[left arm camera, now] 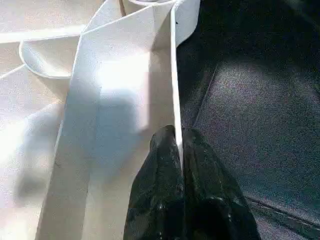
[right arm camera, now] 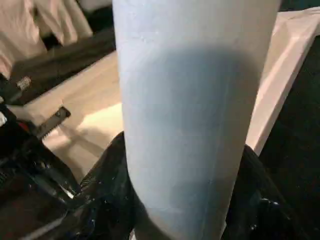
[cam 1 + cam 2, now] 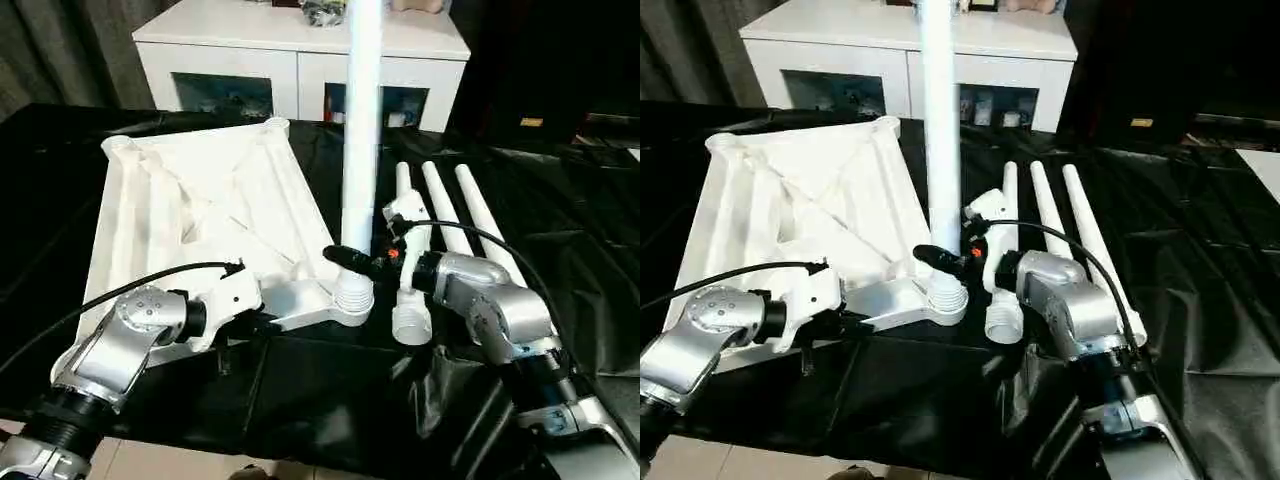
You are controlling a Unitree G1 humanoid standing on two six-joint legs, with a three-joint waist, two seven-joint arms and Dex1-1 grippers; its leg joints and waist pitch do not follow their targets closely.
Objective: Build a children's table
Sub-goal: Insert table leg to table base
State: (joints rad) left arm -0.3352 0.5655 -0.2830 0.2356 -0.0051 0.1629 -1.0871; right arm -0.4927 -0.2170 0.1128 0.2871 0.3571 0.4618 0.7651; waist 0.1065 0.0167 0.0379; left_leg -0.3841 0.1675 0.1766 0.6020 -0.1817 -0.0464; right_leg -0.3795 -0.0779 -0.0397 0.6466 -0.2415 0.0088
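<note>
Surface: black cloth (image 3: 560,230); tabletop (image 3: 200,200) lies underside up.
Left hand (image 1: 177,150): you pinch its rim.
Right hand (image 3: 345,258): grasps upright leg (image 3: 360,150) at corner socket (image 3: 350,300).
Risk: tilted leg may jam.

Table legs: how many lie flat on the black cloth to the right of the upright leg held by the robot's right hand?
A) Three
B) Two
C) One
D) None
A. Three white legs lie side by side on the black cloth, beside the upright leg that the right hand holds at the tabletop corner socket.
</note>
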